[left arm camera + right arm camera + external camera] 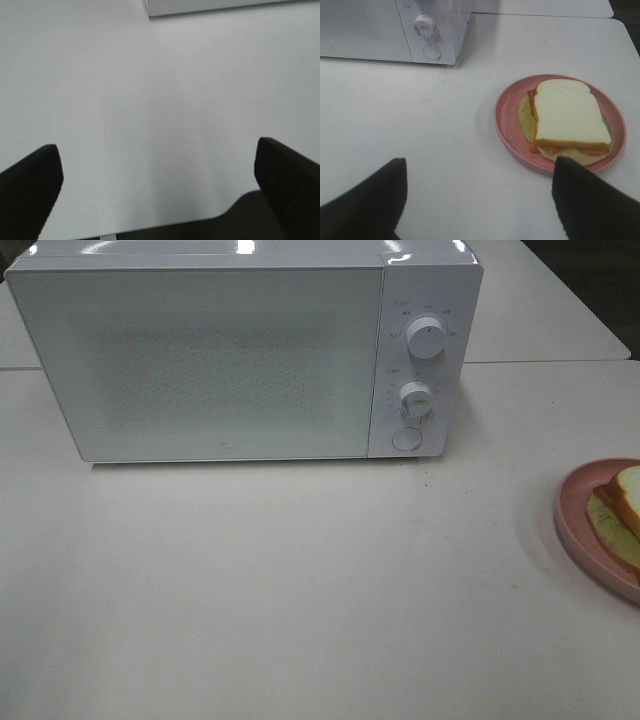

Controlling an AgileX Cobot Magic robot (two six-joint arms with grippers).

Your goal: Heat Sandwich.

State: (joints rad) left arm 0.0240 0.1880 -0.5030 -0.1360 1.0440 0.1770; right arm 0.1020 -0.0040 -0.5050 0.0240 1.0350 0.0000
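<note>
Microwave point(240, 355): white, standing at the back of the table point(300, 590) with its door shut flush; two dials point(427, 338) and a round button point(405, 438) sit one above the other on its right-hand panel. Nothing can be seen through the door, so its contents cannot be told. With the door closed, the task looks to be at its start; opening it is judged the first need.

Sandwich point(570, 117): white bread with brown crust, orange and pale yellow-green filling showing at the edges. It lies flat on the pink plate point(507, 120), smaller than the plate and wholly inside its rim. Plate and sandwich rest on the table to the right of the microwave, well apart from it, half cut off by the edge of the high view. No gripper touches either.

Right gripper point(480, 200): fingers spread wide, nothing between them, hovering above bare table near the plate and facing it. This placing probably suits a reach for the plate rim.

Left gripper point(160, 190): likewise spread wide and empty, over bare table with only a corner of the microwave at the far edge of its view. It appears placed to serve the door.

Neither arm shows in the high view.
</note>
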